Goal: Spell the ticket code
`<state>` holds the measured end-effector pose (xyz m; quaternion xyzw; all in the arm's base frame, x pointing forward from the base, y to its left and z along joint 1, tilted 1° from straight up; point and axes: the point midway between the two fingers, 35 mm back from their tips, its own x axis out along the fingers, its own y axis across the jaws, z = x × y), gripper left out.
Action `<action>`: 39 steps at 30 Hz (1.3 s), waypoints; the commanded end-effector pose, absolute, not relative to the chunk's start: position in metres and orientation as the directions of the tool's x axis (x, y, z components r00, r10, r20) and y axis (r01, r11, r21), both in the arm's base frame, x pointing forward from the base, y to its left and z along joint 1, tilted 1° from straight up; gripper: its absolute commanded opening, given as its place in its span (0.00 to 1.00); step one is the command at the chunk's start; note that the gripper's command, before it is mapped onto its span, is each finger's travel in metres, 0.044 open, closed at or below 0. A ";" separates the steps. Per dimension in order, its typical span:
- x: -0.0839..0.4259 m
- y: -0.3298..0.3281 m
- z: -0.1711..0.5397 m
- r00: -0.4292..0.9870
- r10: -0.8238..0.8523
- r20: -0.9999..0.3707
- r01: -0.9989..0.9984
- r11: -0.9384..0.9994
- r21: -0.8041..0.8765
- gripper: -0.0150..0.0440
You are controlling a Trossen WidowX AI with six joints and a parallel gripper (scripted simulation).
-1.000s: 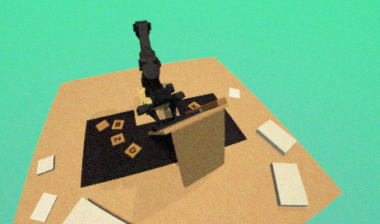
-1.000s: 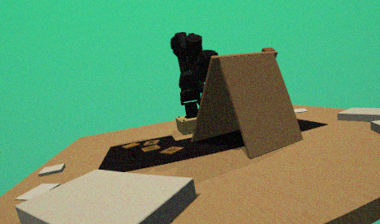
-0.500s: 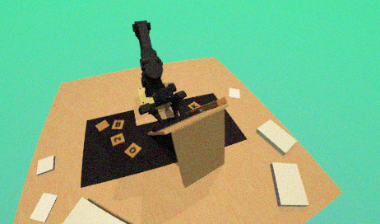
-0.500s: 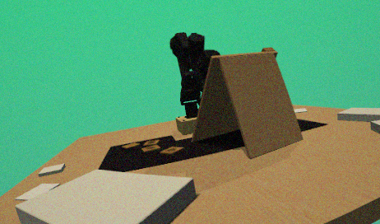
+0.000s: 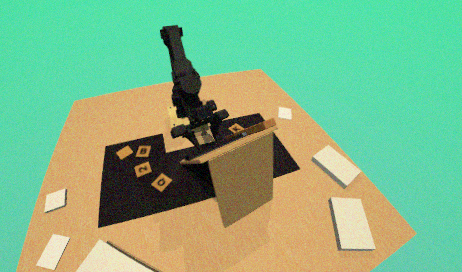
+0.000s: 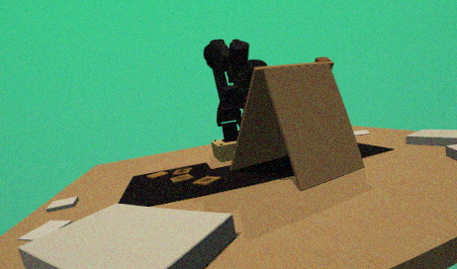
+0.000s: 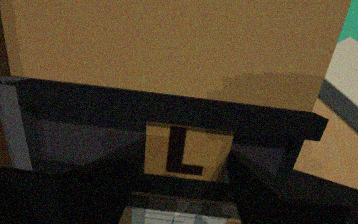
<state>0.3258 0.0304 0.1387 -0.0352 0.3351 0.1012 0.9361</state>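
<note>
My gripper (image 5: 204,141) (image 7: 186,150) is shut on the L tile (image 7: 211,156), which stands upright between the fingers, facing the wrist camera. The tile's upper edge meets the dark rail (image 7: 90,100) on the sloped board (image 5: 242,175) (image 6: 312,114) (image 7: 180,45); whether it sits in the channel is unclear. A grey upright piece (image 7: 14,125) is at the rail's left in the wrist view. Loose tiles lie on the black mat (image 5: 125,205): Q or O (image 5: 162,182), 2 (image 5: 143,169), B or 8 (image 5: 143,151), an unreadable one (image 5: 124,152) and K (image 5: 235,129). No ticket code is readable.
A pale block (image 6: 224,150) shows below the arm, close to the board. White slabs (image 5: 336,165) (image 5: 352,223) (image 6: 129,237) and smaller white pieces (image 5: 55,200) (image 5: 53,251) (image 5: 285,113) lie around the counter. A brown bar (image 5: 267,125) runs along the board's top.
</note>
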 end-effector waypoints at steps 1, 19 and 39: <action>0.325 0.033 0.139 0.756 0.164 -0.633 -0.210 0.978 0.003 0.25; 0.323 0.042 0.139 0.756 0.165 -0.633 -0.210 0.978 0.004 0.25; 0.321 0.052 0.139 0.756 0.166 -0.633 -0.210 0.978 0.005 0.25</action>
